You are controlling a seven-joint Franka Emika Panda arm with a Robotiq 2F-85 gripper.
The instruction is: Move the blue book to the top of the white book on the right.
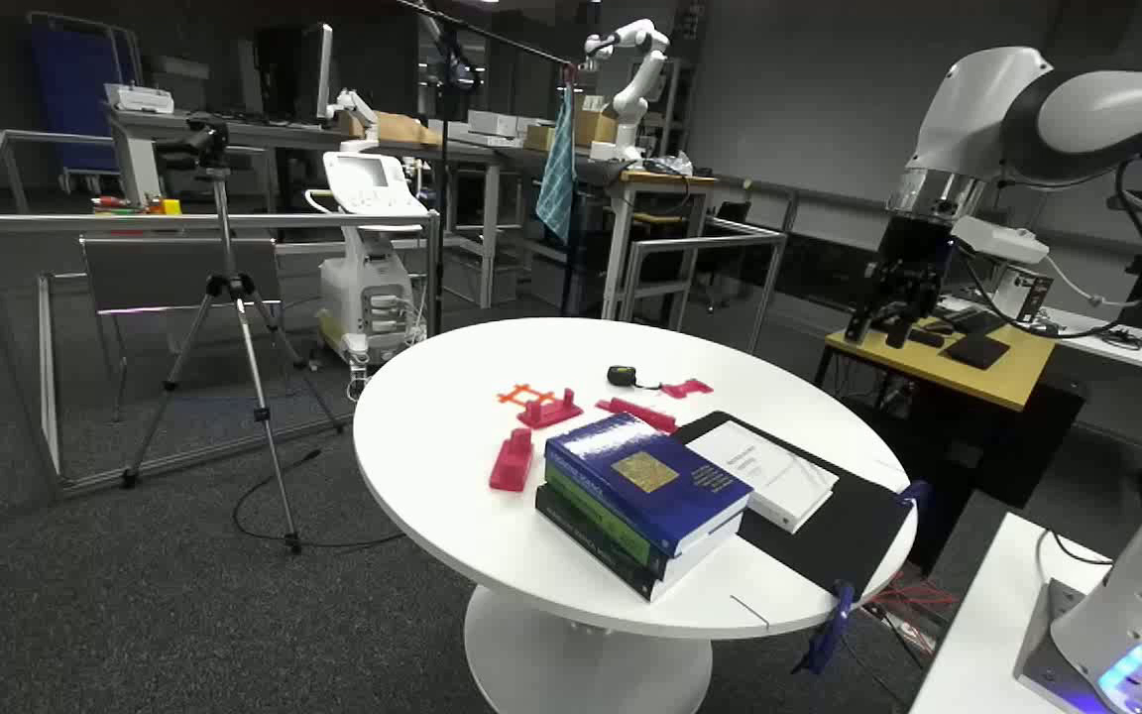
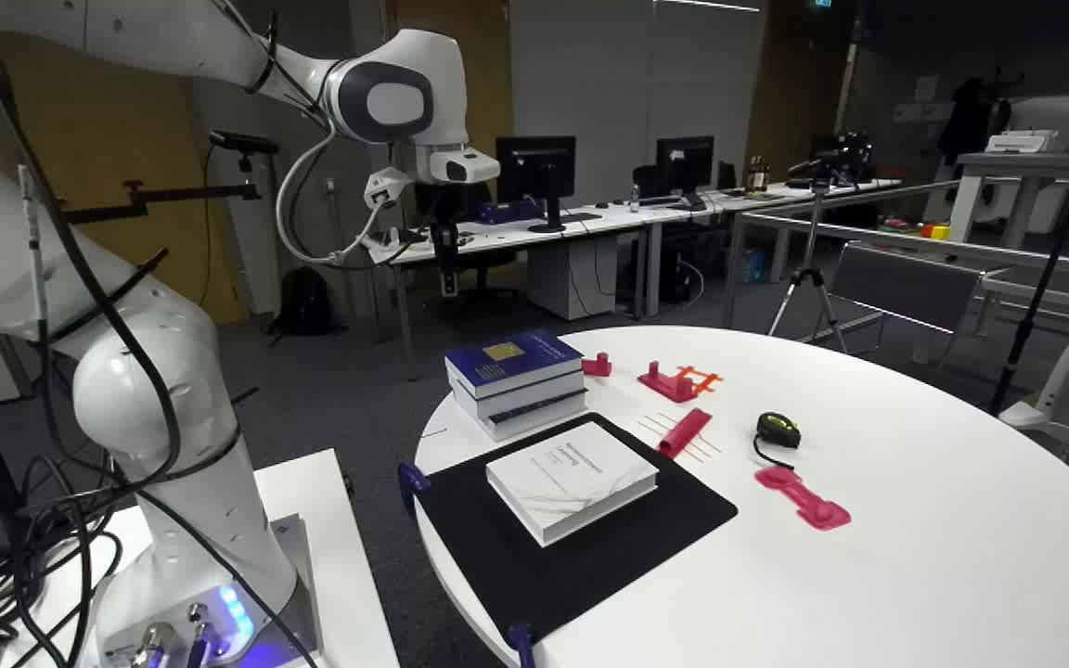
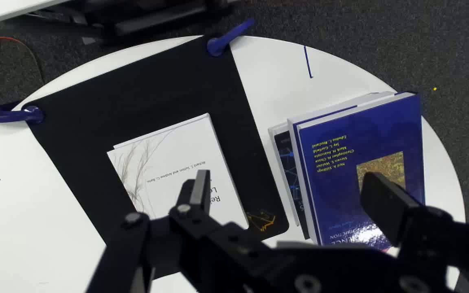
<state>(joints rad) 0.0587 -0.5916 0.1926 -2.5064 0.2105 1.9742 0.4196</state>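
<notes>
Gaping wide, gripping nothing, is one pincer (image 3: 287, 178); topping a stack (image 2: 516, 391) on the bench (image 2: 915, 584) beside one white book (image 2: 573, 473) is one blue book (image 1: 645, 471); lying directly beneath it is one green book (image 1: 599, 516), likely coming along if the pincer is biting too low.

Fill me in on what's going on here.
A robot arm hangs raised, its pincer open and holding nothing. The blue book lies stacked on the green book. Beside them on the round table, the white book lies on a black mat. The job, putting blue on top of white, is not yet done.
</notes>
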